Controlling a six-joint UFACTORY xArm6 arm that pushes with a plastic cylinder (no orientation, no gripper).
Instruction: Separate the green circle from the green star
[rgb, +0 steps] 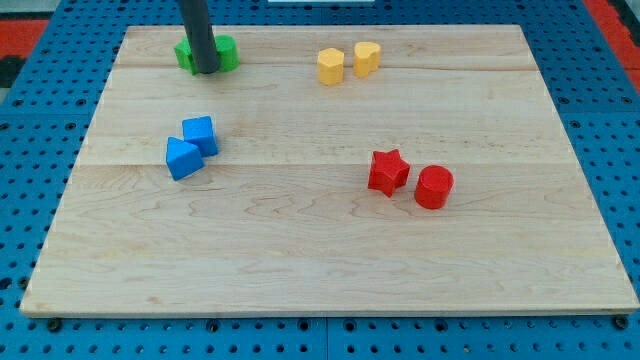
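Observation:
Two green blocks sit together at the view's top left of the wooden board (330, 260). One green block (184, 55) shows to the left of my rod and the other green block (227, 52) to its right. The rod hides their middles, but I can tell that the right one is the circle and the left one the star. My tip (205, 71) rests at the near edge of the pair, between the two green blocks.
Two yellow blocks (331, 66) (367, 57) sit at the top centre. A blue cube (200, 134) and a blue triangle-like block (183, 158) lie at the left. A red star (388, 171) and a red cylinder (434, 187) lie at centre right.

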